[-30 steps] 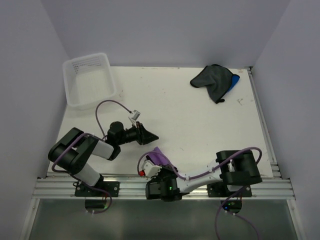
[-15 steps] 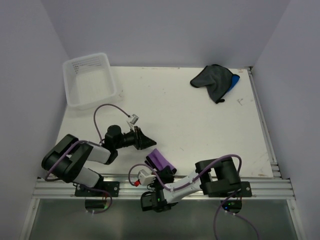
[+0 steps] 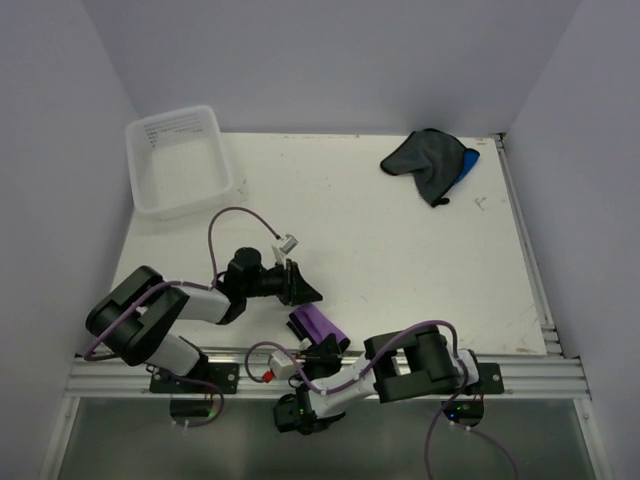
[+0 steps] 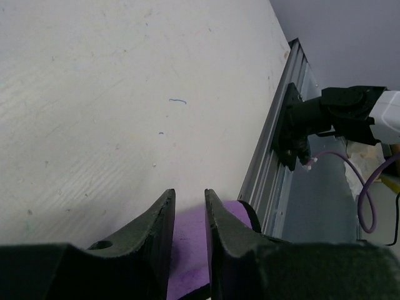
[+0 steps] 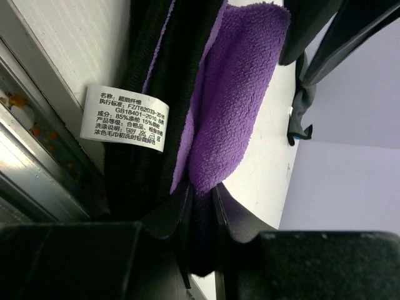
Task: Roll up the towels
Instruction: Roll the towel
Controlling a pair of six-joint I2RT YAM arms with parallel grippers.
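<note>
The purple towel lies as a short roll at the table's near edge. It also shows in the right wrist view, with black trim and a white care label. My right gripper is shut on its near end. My left gripper hovers just beyond the roll's far end. Its jaws stand a narrow gap apart with nothing between them, and the purple towel shows below. The dark grey-black towel lies crumpled at the far right, over most of the bright blue towel.
A clear plastic tub stands at the far left corner. The metal rail runs along the table's near edge, right by the purple towel. Grey walls close in the left, right and far sides.
My right arm has folded down over the near edge, still holding the purple towel, which now lies as a tighter roll. My left gripper has moved towards the roll.
</note>
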